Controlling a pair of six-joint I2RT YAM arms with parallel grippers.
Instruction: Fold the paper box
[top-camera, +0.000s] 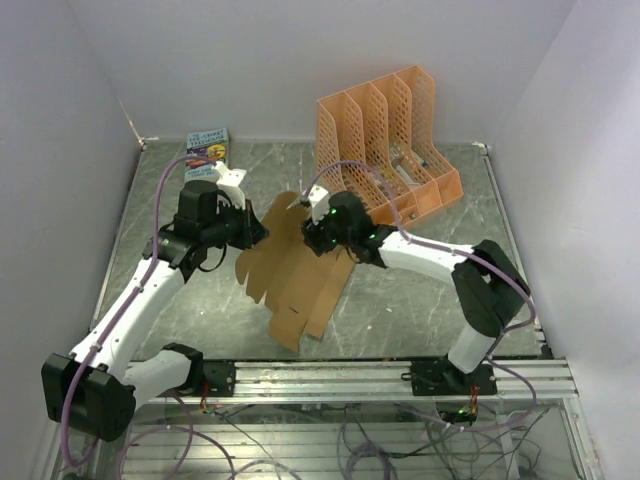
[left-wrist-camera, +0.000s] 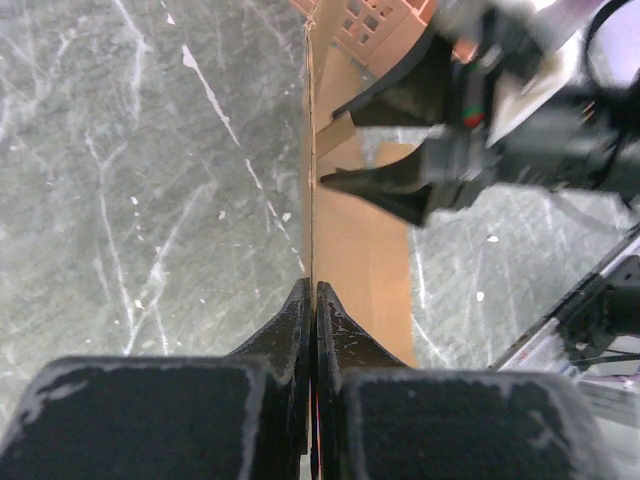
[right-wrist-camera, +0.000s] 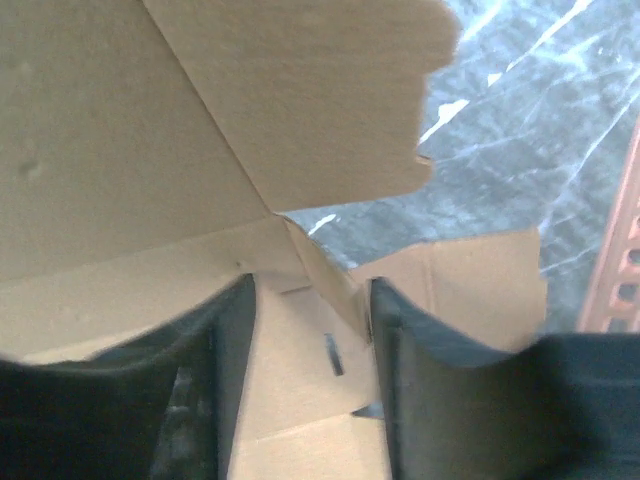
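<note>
Carefully, with my left pincer (left-wrist-camera: 313, 292) pinched shut on the nine-o'clock edge of the tan creased cardboard box sheet (top-camera: 295, 275) on the grey marbled table (top-camera: 430, 300), I'd steer my parted, empty right pincer (right-wrist-camera: 312, 290) astride the raised flap, around its free corner.

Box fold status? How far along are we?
Early. Done: some panels of the paper box are creased and stand up. In hand: left gripper pinches one edge, right gripper open at a flap corner. Remaining: walls not closed, tabs untucked; mostly a flat sheet.

paper box (top-camera: 296, 285) | tan creased cardboard | mostly unfolded | flaps partly raised
</note>
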